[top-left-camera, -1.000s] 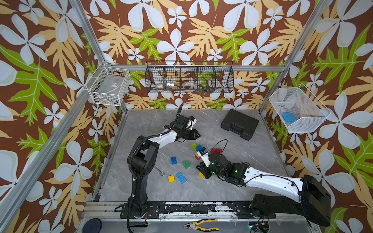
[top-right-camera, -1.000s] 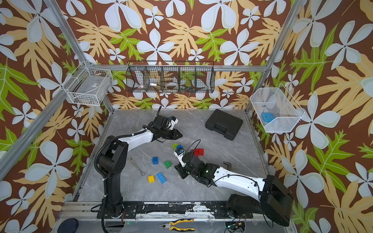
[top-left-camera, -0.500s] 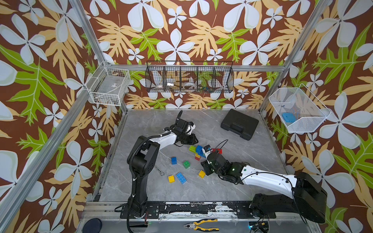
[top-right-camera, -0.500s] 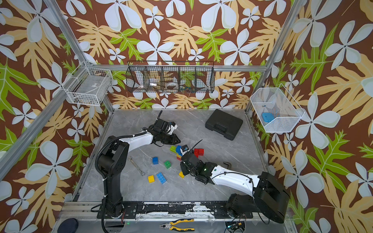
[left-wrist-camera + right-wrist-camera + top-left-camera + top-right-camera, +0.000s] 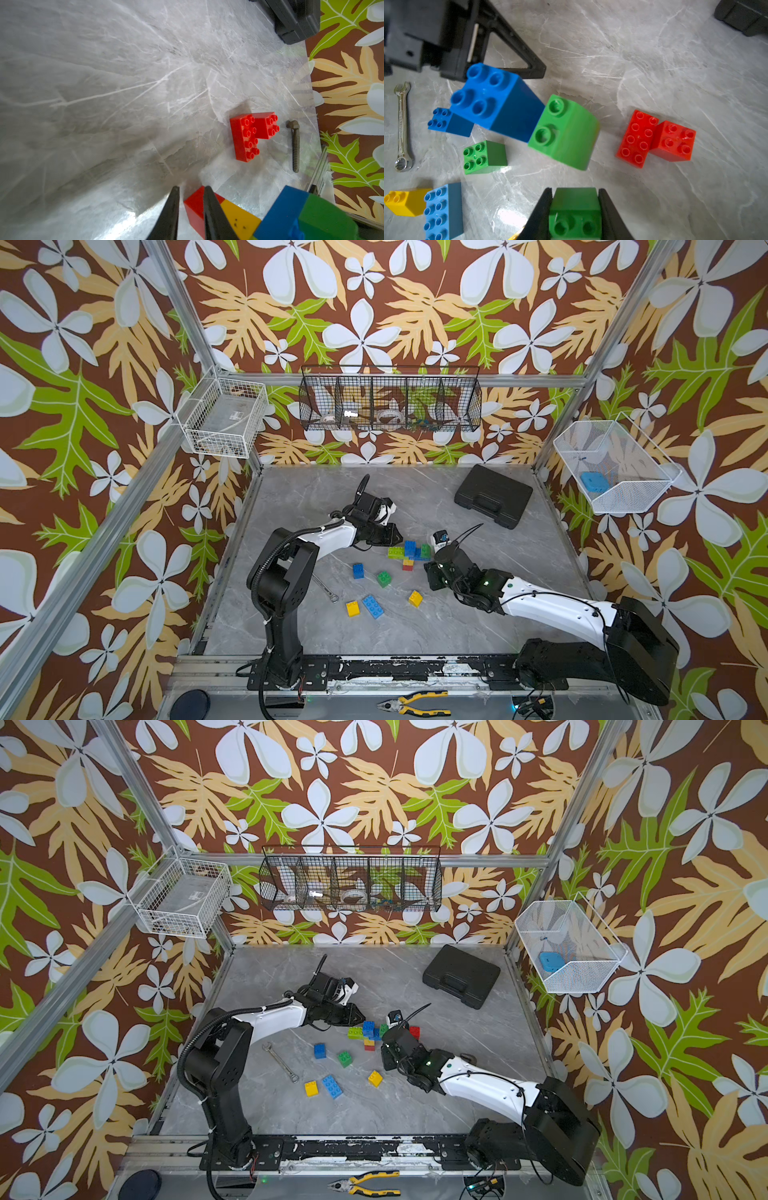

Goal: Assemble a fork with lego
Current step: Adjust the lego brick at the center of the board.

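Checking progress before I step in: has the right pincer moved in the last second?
Yes. The right pincer has drawn away from the nearest loose yellow brick, toward the black case.

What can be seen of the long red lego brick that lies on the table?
The long red brick is glossy plastic, with eight round studs in two rows of four. It lies flat, studs up, on the grey marbled table. A square red brick sits against one long side at one end, so the two form an L. A dark bolt lies nearby, apart from it. Nothing else touches it.
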Controlling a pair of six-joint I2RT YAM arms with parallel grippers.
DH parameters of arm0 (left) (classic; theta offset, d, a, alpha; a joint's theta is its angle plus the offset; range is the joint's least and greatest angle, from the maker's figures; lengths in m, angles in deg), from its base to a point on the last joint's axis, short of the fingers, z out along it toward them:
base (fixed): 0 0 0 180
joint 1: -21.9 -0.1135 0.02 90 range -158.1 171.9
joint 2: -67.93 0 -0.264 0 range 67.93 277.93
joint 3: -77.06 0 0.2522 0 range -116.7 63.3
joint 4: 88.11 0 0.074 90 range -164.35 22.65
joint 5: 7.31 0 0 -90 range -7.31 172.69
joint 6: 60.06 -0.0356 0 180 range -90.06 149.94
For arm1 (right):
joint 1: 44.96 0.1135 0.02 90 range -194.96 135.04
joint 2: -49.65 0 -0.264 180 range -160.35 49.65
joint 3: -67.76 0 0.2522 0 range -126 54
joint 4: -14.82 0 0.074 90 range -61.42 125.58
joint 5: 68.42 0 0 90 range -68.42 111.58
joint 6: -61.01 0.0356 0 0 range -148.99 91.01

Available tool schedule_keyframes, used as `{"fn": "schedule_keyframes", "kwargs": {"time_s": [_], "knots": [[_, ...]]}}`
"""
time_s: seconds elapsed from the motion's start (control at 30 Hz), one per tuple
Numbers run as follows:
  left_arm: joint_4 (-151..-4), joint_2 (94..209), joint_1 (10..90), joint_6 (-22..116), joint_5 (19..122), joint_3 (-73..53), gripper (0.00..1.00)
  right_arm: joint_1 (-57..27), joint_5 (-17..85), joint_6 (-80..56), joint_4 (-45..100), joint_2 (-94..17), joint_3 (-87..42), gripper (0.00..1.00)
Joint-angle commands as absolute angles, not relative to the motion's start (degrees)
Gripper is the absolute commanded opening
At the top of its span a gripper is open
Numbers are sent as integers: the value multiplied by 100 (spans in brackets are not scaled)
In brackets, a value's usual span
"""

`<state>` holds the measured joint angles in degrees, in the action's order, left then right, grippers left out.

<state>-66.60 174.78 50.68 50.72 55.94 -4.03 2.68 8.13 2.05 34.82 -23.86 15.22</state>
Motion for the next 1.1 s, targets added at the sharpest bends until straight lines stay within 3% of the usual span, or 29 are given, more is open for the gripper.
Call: {"fn": "schedule_keyframes", "kwargs": {"time_s": [0.0, 0.67, 0.9, 1.07], "knots": [[-6810, 17286, 5072, 5115, 5673, -206, 24, 161, 743, 305, 3492, -2418, 1471, 0], [-7243, 16234, 5378, 5635, 5803, 1201, 24, -560, 1416, -173, 2930, -3015, 1028, 0], [-7608, 15880, 5634, 6007, 5899, 1664, 24, -642, 2246, -1075, 2505, -3204, 1001, 0], [-7774, 15627, 5811, 6257, 6101, 1964, 24, -667, 2242, -1406, 2433, -3324, 918, 0]]}}
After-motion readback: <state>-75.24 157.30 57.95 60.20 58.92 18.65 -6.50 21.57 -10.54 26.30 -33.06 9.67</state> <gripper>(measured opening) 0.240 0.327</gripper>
